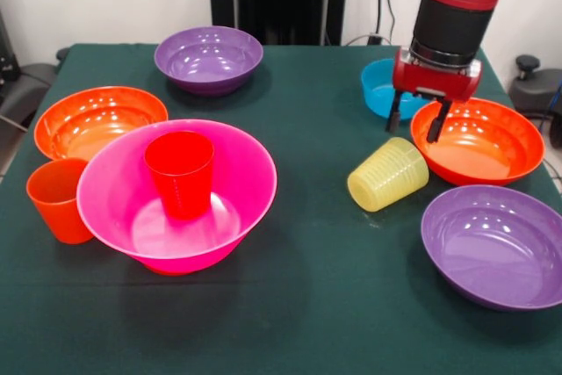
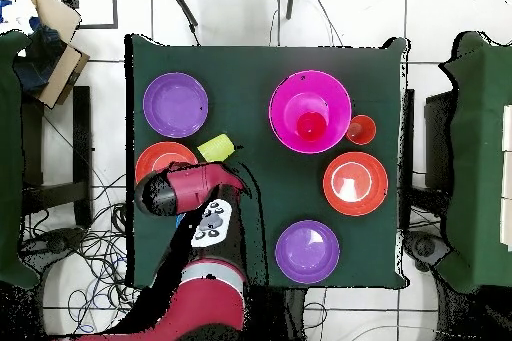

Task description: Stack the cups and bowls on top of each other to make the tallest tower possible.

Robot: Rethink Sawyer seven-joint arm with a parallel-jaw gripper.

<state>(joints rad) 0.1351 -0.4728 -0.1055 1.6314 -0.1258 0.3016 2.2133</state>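
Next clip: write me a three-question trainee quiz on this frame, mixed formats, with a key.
1. True or false: the red cup stands upright inside the pink bowl.
2. Multiple choice: the yellow cup is A) upright, B) lying on its side, C) inside a purple bowl.
3. Fill in: the pincer hangs open above the rim of the ____ bowl beside the blue bowl.

Key: 1 true; 2 B; 3 orange.
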